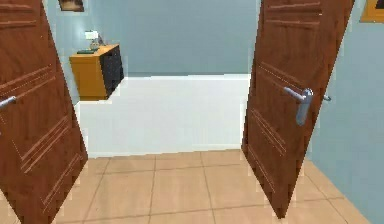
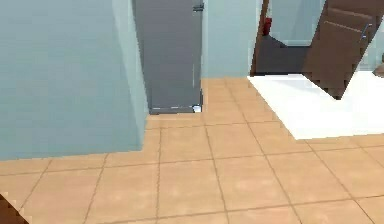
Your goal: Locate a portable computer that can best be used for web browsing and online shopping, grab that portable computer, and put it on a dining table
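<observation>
No laptop or dining table can be made out in these views. Ahead in the forward view, a doorway stands between two brown wooden doors, one on the left [image 1: 30, 110] and one on the right [image 1: 290, 90] with a metal handle [image 1: 300, 100]. Beyond it lies a room with a white floor [image 1: 170, 110]. An orange cabinet with a dark front [image 1: 97, 70] stands against the far wall at the left, with a small pale object [image 1: 92, 38] on top.
Tan tiled floor [image 2: 220, 160] spreads under both views. In the arm side view a pale blue wall [image 2: 60, 80] stands at the left, a grey door [image 2: 170, 55] in the middle, and a brown door [image 2: 340, 50] leans at the upper right by white flooring [image 2: 320, 110].
</observation>
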You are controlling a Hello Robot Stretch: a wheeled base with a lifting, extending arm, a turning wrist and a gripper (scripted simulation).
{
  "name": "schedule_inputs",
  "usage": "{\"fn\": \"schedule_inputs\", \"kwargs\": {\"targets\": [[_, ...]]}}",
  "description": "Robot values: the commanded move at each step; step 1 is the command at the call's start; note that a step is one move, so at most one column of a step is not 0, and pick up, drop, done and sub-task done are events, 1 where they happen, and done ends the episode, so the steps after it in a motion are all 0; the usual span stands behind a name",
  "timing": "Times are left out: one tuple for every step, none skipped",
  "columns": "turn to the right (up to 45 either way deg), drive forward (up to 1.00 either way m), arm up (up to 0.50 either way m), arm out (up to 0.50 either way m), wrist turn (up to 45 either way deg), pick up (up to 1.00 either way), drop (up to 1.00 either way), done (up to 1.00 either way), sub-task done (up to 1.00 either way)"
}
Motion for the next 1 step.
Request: {"fn": "schedule_inputs", "kwargs": {"targets": [[0.0, 1.0, 0.0, 0.0, 0.0, 0.0, 0.0, 0.0, 0.0]]}}
